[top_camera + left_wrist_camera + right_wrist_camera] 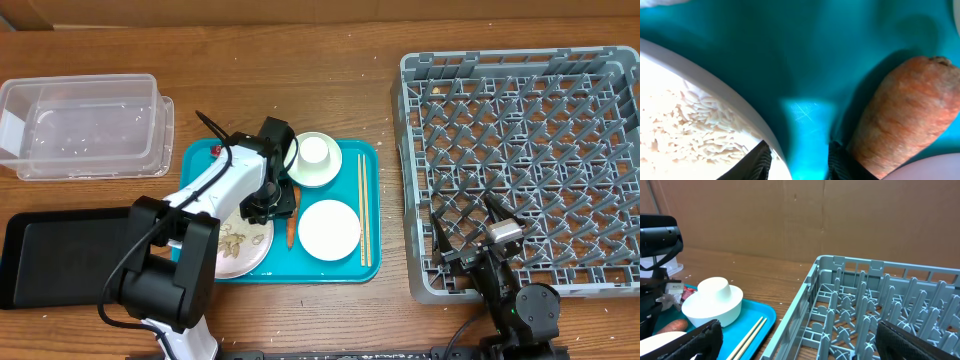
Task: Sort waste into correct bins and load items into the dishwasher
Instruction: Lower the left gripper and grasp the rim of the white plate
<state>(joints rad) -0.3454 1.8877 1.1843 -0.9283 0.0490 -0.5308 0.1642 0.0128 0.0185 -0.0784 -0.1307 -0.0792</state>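
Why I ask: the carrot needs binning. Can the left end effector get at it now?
Probably yes: the left end effector hangs open right beside the carrot, with nothing between them.

Teal tray (300, 271), orange carrot (291, 233), wht bowl (315, 160), gry rack (520, 140), wht plate (240, 246) with food scraps.

Brown wood-grain surface (330, 40) runs under everything in front of me. Behind its far edge stands a plain brown cardboard wall (740, 215), one vertical seam showing in my right wrist view, a thin strip in overhead.
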